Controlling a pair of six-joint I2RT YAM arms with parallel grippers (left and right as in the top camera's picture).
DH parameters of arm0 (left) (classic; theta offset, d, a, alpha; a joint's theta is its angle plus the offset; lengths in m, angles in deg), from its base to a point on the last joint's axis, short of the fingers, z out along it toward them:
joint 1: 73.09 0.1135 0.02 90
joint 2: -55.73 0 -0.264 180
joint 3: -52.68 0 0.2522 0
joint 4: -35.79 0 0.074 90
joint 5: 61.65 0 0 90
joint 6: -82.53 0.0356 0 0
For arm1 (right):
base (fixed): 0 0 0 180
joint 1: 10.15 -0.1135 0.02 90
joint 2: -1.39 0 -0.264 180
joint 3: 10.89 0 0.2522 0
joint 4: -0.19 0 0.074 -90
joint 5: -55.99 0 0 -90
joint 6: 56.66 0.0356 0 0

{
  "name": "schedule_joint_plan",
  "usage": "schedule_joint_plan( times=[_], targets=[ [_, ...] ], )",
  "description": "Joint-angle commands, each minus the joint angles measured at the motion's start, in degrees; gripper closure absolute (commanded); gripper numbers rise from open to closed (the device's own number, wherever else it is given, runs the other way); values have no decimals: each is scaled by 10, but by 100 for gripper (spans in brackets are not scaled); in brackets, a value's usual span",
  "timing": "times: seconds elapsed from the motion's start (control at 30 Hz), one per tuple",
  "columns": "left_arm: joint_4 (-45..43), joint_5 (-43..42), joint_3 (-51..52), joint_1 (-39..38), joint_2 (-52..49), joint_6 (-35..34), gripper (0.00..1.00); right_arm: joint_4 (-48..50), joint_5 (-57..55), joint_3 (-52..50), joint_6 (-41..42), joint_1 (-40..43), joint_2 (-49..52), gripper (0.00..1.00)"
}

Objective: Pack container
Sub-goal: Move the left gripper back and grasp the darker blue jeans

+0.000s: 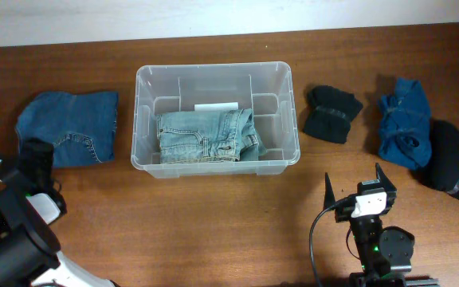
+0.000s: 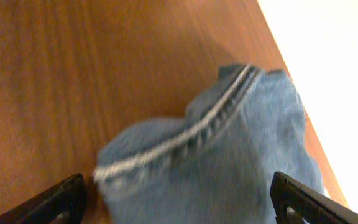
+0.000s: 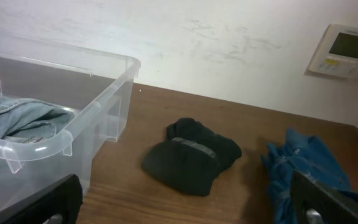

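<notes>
Left end effector [image 2: 176, 186], right end effector [image 3: 185, 193]: both wide, tips in view.
I see blurred jeans [image 2: 229, 155] under the left, 9 o'clock of the container [image 1: 213, 68].

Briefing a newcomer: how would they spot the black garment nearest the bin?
Find the clear container mid-table. Just right of it lies a folded black garment. The crumpled blue cloth and another black bundle sit farther right; this one is nearest the container.
</notes>
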Motion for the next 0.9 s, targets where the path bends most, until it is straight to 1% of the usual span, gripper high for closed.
schedule_joint_plan(
  times=[0.0, 0.03, 0.07, 0.1, 0.17, 0.27, 0.37, 0.43, 0.6, 0.7, 0.8, 0.83, 0.87],
  targets=[
    [4, 5, -23, -1, -48, -5, 37, -3, -5, -3, 2, -2, -3, 2],
    [4, 3, -26, -1, -49, -5, 66, -3, -5, -3, 2, -2, -3, 2],
    [4, -1, -30, -1, -49, -5, 90, -3, -5, -3, 2, -2, -3, 2],
    [-6, -15, -34, -1, -49, -5, 99, -3, -5, -3, 2, -2, -3, 2],
    [-45, -55, -35, -1, -49, -2, 99, -3, -5, -3, 2, -2, -3, 2],
    [-127, -136, -35, -1, -47, 15, 99, -3, -5, -3, 2, -2, -3, 2],
    [-210, -207, -37, -1, -32, 14, 99, -3, -5, -3, 2, -2, -3, 2],
    [-231, -230, -39, -1, -10, 14, 99, -3, -5, -3, 2, -2, -3, 1],
    [-230, -307, -66, -2, 84, 15, 99, -3, -5, -3, 2, -2, -3, 2],
    [-202, -351, -100, -9, 140, 19, 99, -3, -5, -3, 2, -2, -3, 2],
    [-97, -389, -154, -29, 193, 69, 99, -3, -5, -3, 2, -2, -3, 2],
    [-44, -391, -174, -39, 209, 96, 99, -3, -5, -3, 2, -2, -3, 2],
    [68, -390, -219, -61, 233, 168, 99, -3, -5, -3, 2, -2, -3, 2]
  ],
)
